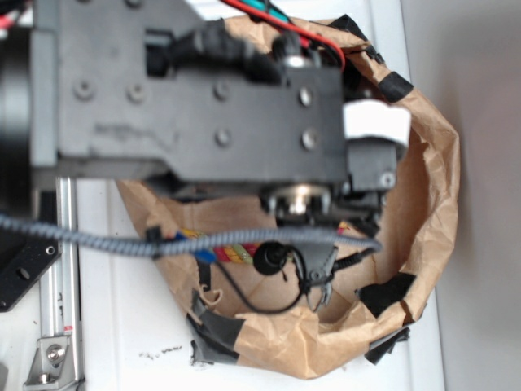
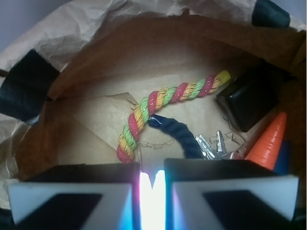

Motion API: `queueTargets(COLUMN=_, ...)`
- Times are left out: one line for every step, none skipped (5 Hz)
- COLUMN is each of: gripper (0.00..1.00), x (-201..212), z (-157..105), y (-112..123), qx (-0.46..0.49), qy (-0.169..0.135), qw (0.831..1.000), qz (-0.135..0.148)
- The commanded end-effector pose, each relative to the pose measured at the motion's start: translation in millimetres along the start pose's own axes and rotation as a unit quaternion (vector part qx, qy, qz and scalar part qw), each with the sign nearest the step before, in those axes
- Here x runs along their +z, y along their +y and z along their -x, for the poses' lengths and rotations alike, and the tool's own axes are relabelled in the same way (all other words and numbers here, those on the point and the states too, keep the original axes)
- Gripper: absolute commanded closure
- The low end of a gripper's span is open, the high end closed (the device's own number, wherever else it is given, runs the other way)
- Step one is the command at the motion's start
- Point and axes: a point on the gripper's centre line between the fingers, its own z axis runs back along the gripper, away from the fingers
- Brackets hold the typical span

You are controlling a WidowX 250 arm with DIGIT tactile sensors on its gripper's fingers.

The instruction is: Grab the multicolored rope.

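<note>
The multicolored rope [image 2: 153,103], twisted in pink-red, yellow and light green, lies curved on the floor of a brown paper bag [image 2: 96,43]. Its near end lies just beyond the left jaw. In the exterior view only a short piece of the rope [image 1: 232,254] shows under the arm. My gripper [image 2: 152,191] is above the bag floor; its jaws stand close together with a thin bright slit between them and nothing in it. In the exterior view the gripper [image 1: 319,269] hangs inside the bag [image 1: 431,204], mostly hidden by the arm.
A navy blue rope [image 2: 180,134] curls beside the multicolored one, just beyond the right jaw. Metal keys [image 2: 211,146], an orange cone [image 2: 268,141] and a black box [image 2: 249,98] lie at the right. Crumpled bag walls with black tape [image 2: 24,86] surround everything.
</note>
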Motion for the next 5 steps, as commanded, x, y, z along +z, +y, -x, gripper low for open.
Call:
queueTargets(gripper=0.0, x=-26, z=6, y=0, qx=0.011, qy=0.024, qw=1.0, qz=-0.016)
queueTargets(gripper=0.0, x=-69, z=15, y=-9, qx=-0.057, qy=0.011, qw=0.998, qz=-0.016)
queueTargets(gripper=0.0, x=-91, z=17, y=-17, qx=-0.028, qy=0.022, qw=0.999, qz=-0.008)
queueTargets(gripper=0.0, x=-108, z=16, y=-31, qx=-0.019, qy=0.025, qw=0.999, qz=0.023)
queueTargets(gripper=0.73, x=-116, z=16, y=-41, qx=-0.029, qy=0.036, qw=0.999, qz=0.025)
